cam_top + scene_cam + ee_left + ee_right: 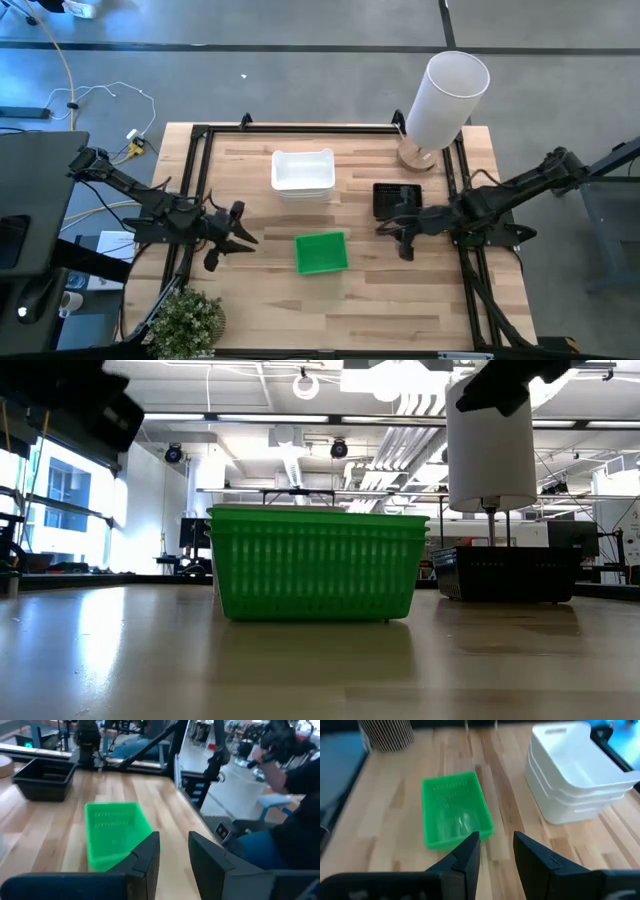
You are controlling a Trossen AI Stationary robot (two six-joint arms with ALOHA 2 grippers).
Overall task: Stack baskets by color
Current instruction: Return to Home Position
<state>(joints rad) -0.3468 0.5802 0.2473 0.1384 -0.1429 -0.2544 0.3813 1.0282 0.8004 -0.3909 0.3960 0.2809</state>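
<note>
Sitting near left end effector, green baskets

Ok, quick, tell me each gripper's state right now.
Left gripper: open, holding nothing.
Right gripper: open, holding nothing.

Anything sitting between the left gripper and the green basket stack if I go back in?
Nothing visible does. In the high view the left gripper is open at the left edge of the table, with only bare wood between it and the green stack. The white stack stands farther back, off that line.
</note>
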